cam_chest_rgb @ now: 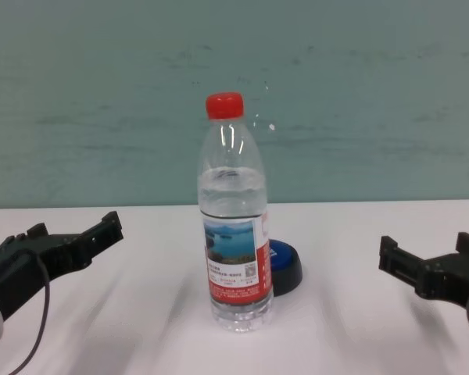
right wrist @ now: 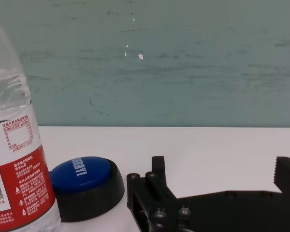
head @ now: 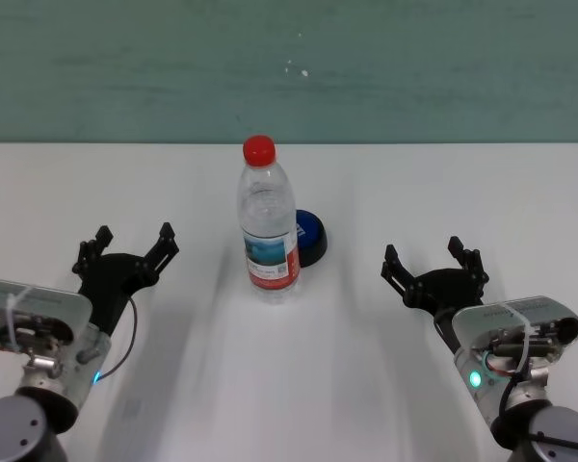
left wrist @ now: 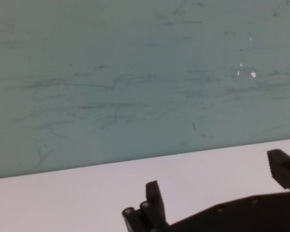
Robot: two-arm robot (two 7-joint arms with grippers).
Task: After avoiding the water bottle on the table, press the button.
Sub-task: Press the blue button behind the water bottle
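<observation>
On the white table (head: 385, 183), a clear water bottle (head: 268, 223) with a red cap hides a round blue button (head: 309, 237); the left hand (head: 132, 246) and right hand (head: 433, 262) are spread wide.

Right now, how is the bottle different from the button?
The bottle is tall and clear with a red cap; the button is low and round, blue on a black base. The bottle stands nearer the robot, partly hiding the button, which sits behind it toward the right. The bottle carries a red-and-white label; the button has small white lettering on top. Both rest on the white table, and neither open hand, left or right, touches them.
</observation>
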